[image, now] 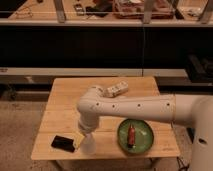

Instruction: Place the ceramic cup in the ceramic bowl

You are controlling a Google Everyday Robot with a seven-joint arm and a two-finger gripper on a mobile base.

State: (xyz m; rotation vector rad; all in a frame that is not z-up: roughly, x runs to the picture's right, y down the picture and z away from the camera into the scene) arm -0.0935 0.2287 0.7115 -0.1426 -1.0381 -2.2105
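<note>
The ceramic cup [89, 145], small and white, stands near the front edge of the wooden table, left of the ceramic bowl. The ceramic bowl [144, 136] is a round dark green dish at the front right of the table, with a red object [131, 135] lying in it. My gripper [85, 136] hangs from the white arm [130, 107], which reaches in from the right, and sits right on top of the cup. The cup's top is hidden by the gripper.
A flat black phone [63, 143] lies at the front left, close to the cup, with a small yellow thing [78, 141] between them. A white rectangular box [116, 90] lies at the back middle of the table [65, 107]. Dark shelving stands behind.
</note>
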